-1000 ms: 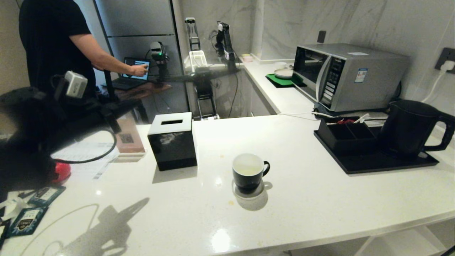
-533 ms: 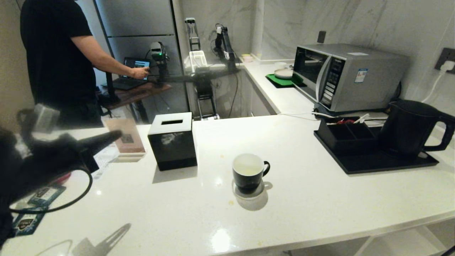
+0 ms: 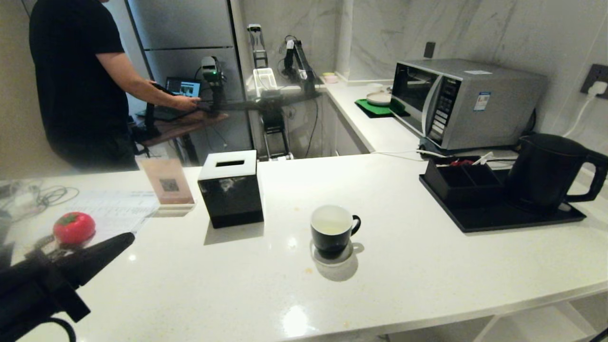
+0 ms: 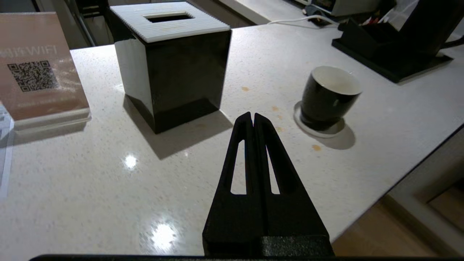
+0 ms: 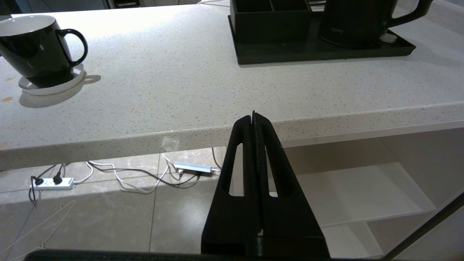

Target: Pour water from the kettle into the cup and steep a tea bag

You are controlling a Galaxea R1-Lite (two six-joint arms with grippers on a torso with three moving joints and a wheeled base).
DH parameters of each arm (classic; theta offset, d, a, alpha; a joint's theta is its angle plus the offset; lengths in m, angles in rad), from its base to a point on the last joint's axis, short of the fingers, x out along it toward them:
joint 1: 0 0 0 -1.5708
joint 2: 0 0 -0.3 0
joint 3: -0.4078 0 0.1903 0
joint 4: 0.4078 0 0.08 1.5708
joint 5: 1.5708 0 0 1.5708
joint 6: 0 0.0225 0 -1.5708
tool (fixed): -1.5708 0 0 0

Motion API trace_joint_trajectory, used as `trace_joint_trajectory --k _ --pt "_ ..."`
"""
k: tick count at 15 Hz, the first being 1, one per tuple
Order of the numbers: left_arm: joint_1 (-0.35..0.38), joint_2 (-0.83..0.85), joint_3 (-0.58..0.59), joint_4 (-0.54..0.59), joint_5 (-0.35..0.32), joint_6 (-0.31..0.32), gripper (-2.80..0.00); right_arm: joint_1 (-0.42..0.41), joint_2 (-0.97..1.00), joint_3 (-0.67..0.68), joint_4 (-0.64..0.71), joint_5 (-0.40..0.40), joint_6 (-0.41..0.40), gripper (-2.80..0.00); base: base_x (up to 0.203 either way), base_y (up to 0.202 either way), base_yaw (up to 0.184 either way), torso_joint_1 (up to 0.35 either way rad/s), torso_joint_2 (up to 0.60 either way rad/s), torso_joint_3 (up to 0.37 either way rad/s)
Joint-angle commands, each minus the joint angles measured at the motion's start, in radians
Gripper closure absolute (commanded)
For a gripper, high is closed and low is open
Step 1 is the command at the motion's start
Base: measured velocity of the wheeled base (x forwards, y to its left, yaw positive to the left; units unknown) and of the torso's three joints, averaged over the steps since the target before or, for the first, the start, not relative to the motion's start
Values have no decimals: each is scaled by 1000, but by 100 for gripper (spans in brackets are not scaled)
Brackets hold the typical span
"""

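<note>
The black cup (image 3: 332,230) stands on a white coaster mid-counter, with a pale yellowish pool of water (image 3: 331,227) inside. At the right the tall black kettle (image 3: 546,171) rests on a black tray (image 3: 498,218). My left gripper (image 3: 127,239) hangs low over the counter's front left, shut and empty, pointing toward the cup (image 4: 328,96); its tips (image 4: 252,115) are well short of it. My right gripper (image 5: 253,115) is shut and empty below the counter's front edge, with the cup (image 5: 36,47) and kettle (image 5: 359,21) beyond it. The tea bag is out of view.
A black tissue box (image 3: 230,187) stands left of the cup, with a QR sign (image 3: 167,183) and a red ball (image 3: 73,228) further left. A microwave (image 3: 465,102) sits behind the tray. A person (image 3: 76,80) stands at a laptop at the back left.
My left arm has swung down from high at the left to low over the counter's front-left corner. The person's hand has dropped onto the laptop desk. The cup and kettle have stayed put.
</note>
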Motion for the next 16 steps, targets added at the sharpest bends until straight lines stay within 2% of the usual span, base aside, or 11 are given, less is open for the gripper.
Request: trace_joint_trajectory --k 1,4,6,7,8,10,11,13,16 --pt "1 -213 14 94 3 -10 0 0 0 0 0 0 0 0 0 0 0 0 0 0" --pt "2 -485 8 345 30 -18 0 0 0 0 0 0 0 0 0 0 0 0 0 0" --pt "4 -674 -28 586 95 -17 0 0 0 0 0 0 0 0 0 0 0 0 0 0" --pt "-8 -761 -52 732 173 0 0 0 0 0 0 0 0 0 0 0 0 0 0 0" --pt "-26 -815 -64 819 318 36 0 0 0 0 0 0 0 0 0 0 0 0 0 0" --pt "-79 -860 -54 881 628 123 0 0 0 0 0 0 0 0 0 0 0 0 0 0" --pt "-108 -904 -39 896 722 166 0 0 1 0 0 0 0 0 0 0 0 0 0 0" --pt "-139 -943 19 893 779 279 0 0 0 0 0 0 0 0 0 0 0 0 0 0" --pt "-141 -943 19 964 757 296 0 0 0 0 0 0 0 0 0 0 0 0 0 0"
